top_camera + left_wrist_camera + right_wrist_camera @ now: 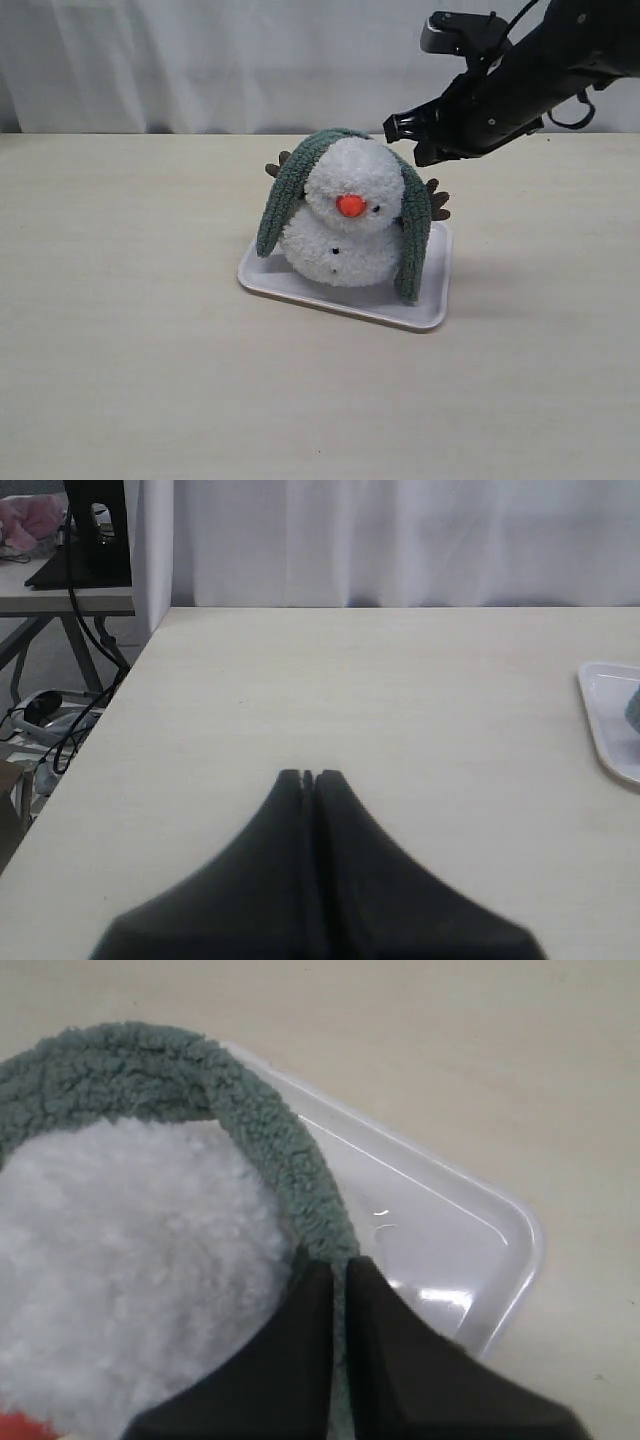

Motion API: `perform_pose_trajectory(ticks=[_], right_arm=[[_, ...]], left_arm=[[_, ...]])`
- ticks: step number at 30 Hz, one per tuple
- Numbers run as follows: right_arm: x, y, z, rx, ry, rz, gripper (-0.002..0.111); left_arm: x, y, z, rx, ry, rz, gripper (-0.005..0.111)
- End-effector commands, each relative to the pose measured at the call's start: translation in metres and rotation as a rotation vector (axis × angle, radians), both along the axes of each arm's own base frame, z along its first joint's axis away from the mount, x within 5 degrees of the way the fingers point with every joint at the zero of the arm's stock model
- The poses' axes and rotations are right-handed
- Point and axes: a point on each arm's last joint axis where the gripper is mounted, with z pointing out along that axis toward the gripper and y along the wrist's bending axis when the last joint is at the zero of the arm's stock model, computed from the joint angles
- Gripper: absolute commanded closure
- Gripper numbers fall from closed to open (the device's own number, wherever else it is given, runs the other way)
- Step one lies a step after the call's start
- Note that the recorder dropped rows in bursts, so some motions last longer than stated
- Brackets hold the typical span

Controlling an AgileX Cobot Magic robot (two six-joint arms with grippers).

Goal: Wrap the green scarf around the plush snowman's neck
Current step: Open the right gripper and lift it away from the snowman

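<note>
The plush snowman (345, 235) stands upright on a white tray (420, 310), its orange nose facing the camera. The green scarf (285, 195) lies over the top of its head, and both ends hang down the sides to the tray. The neck crease is bare at the front. My right gripper (412, 140) is at the snowman's upper right. In the right wrist view this gripper (338, 1265) is shut on the scarf (150, 1060), where it runs beside the white head (130, 1250). My left gripper (308, 776) is shut and empty over bare table, away from the tray (605, 710).
Brown twig arms (438, 200) stick out behind the snowman on both sides. A white curtain hangs along the table's far edge. In the left wrist view, the table's side edge (100, 730) drops off to cables and a stand on the floor.
</note>
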Motion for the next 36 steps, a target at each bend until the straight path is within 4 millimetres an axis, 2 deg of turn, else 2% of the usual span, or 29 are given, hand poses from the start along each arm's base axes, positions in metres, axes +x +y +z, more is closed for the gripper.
perform_pose_trajectory(ticks=[1, 5, 8, 15, 22, 24, 29, 33, 36], right_arm=[[0.010, -0.001, -0.024, -0.013, 0.020, -0.009, 0.104], [0.015, 0.000, -0.041, -0.024, 0.059, -0.009, 0.104], [0.016, 0.003, -0.048, -0.022, 0.075, 0.006, 0.104], [0.012, 0.016, -0.045, 0.110, 0.099, 0.078, 0.104], [0.008, 0.018, -0.046, 0.118, 0.131, 0.121, 0.104], [0.007, 0.018, -0.042, 0.120, 0.125, 0.123, 0.104], [-0.003, 0.010, -0.010, 0.048, 0.039, 0.162, 0.104], [-0.017, 0.006, 0.014, 0.018, 0.019, 0.195, 0.091], [-0.029, 0.005, 0.043, 0.061, -0.056, 0.200, 0.072]], left_arm=[[0.000, 0.000, 0.000, -0.001, -0.014, 0.006, 0.107], [0.000, 0.000, 0.000, -0.001, -0.014, 0.006, 0.107], [0.000, 0.000, 0.000, -0.001, -0.014, 0.006, 0.107], [0.000, 0.000, 0.000, -0.001, -0.014, 0.006, 0.107], [0.000, 0.000, 0.000, -0.001, -0.014, 0.006, 0.107], [0.000, 0.000, 0.000, -0.001, -0.014, 0.006, 0.107], [0.000, 0.000, 0.000, -0.001, -0.014, 0.006, 0.107], [0.000, 0.000, 0.000, -0.001, -0.014, 0.006, 0.107], [0.000, 0.000, 0.000, -0.001, -0.014, 0.006, 0.107]])
